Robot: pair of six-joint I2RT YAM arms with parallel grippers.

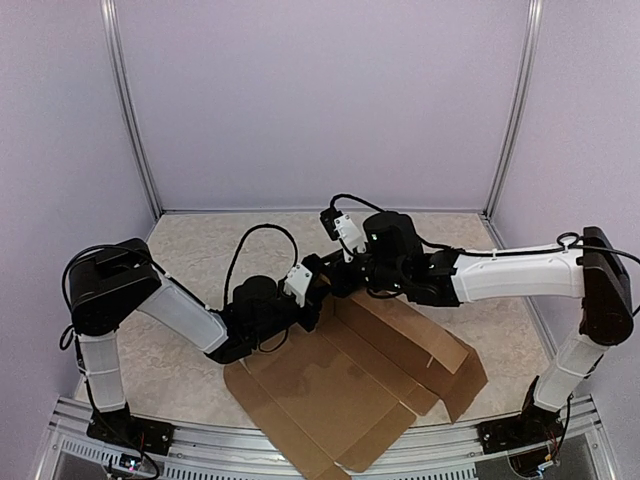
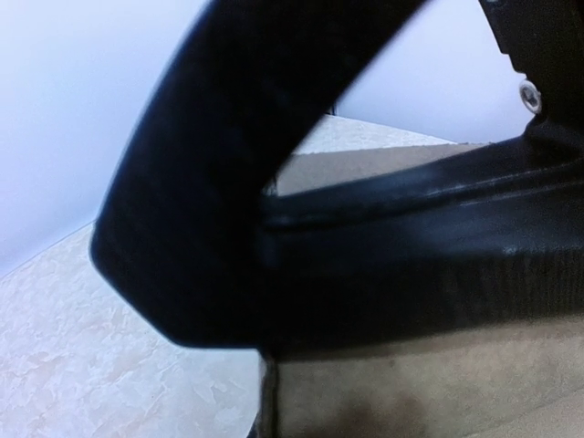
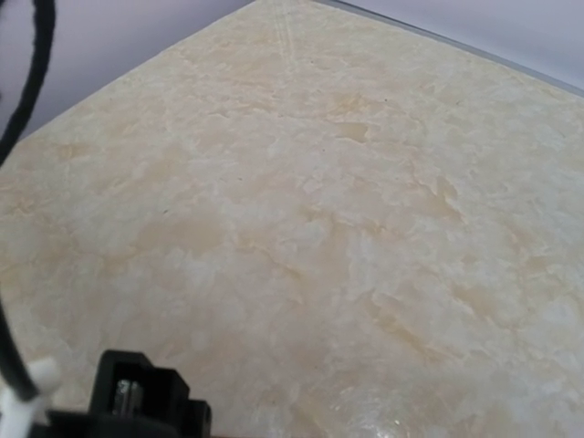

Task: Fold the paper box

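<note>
The paper box is a brown die-cut cardboard sheet lying mostly open on the table, with flaps raised along its right side. My left gripper and right gripper meet at its far left corner. In the left wrist view the cardboard fills the bottom right, right up against the camera, and black gripper parts block most of the picture. The jaws of both grippers are hidden. The right wrist view shows only bare table.
The marbled table is enclosed by pale walls with metal posts at the back corners. A black fitting and a cable show at the right wrist view's lower left. The box's near edge reaches the table's front rail.
</note>
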